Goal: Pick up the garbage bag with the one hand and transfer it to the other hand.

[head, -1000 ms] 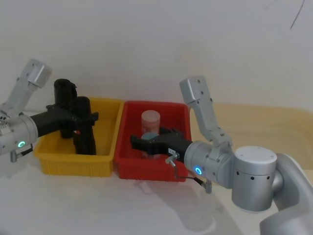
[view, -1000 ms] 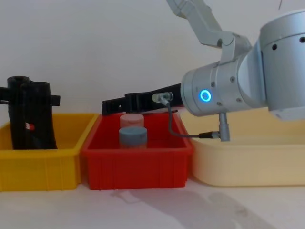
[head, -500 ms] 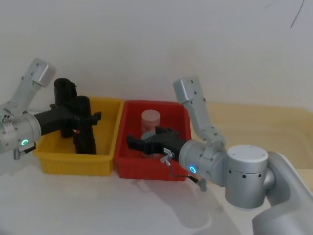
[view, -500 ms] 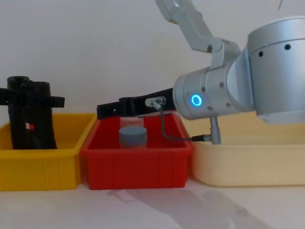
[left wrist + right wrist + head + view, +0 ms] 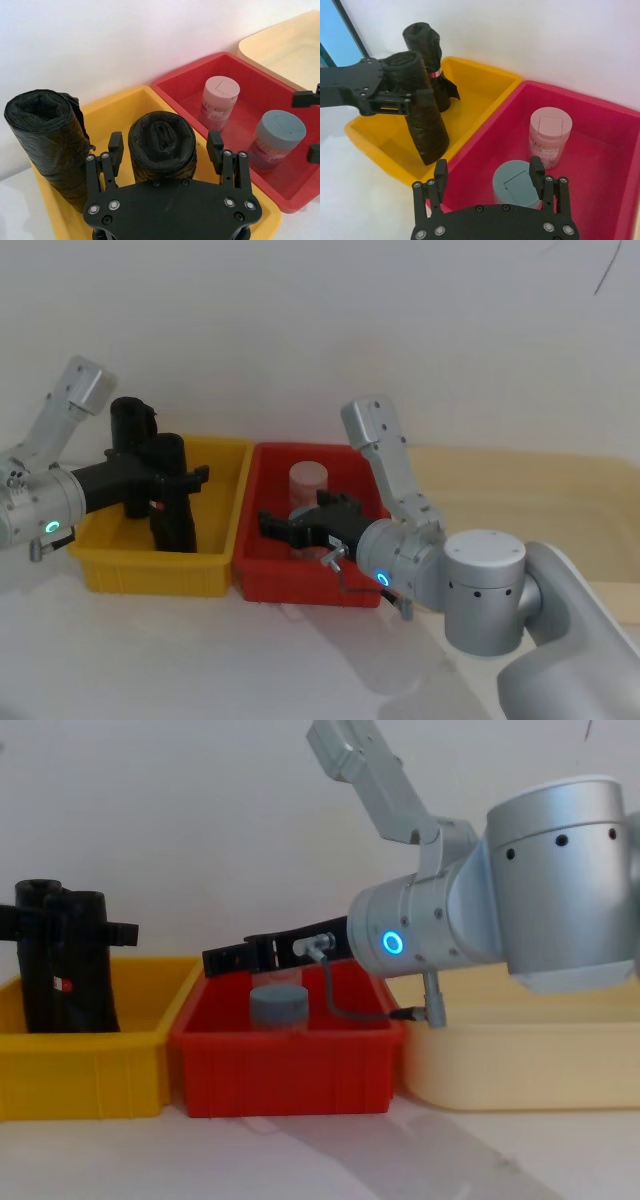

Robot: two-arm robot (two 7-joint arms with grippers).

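The garbage bag (image 5: 173, 502) is stood upright in the yellow bin (image 5: 150, 575), straddled by the open left gripper (image 5: 165, 141), not yet clamped; the right gripper (image 5: 488, 167) is held open, empty, over the red bin (image 5: 300, 585)

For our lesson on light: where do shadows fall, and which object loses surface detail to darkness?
Head view: the right arm's shadow lies on the white table before the red bin. Chest view: it stretches along the table; the garbage bag reads nearly flat black. Left wrist view: faint sheen shows its folds inside the open left gripper.
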